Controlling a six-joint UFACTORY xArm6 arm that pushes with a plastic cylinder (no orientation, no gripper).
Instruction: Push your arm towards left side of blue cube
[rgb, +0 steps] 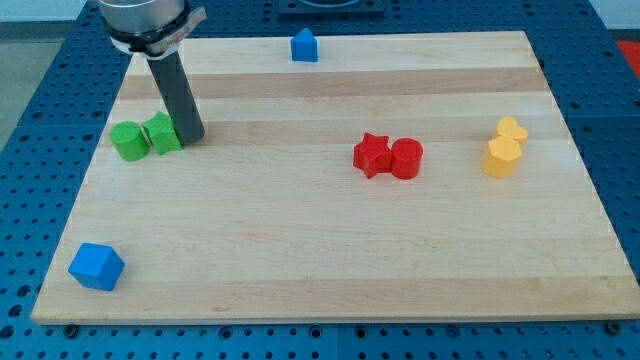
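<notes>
Blue cube (96, 266) sits bottom-left; my tip (193, 137), a bare rod with no jaws, stands well above it, touching a green block (163, 132).

My tip (193, 137) touches the green star (163, 132), well apart from the blue cube (96, 266).

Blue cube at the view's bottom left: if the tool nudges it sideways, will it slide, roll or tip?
The blue cube looks squat and flat-faced, so it should slide rather than roll or tip. The wooden board looks smooth, so little resistance seems likely. An off-centre push would probably turn it. It sits near the board's corner, so it could go off. My tip is far off, beside the green blocks.
</notes>
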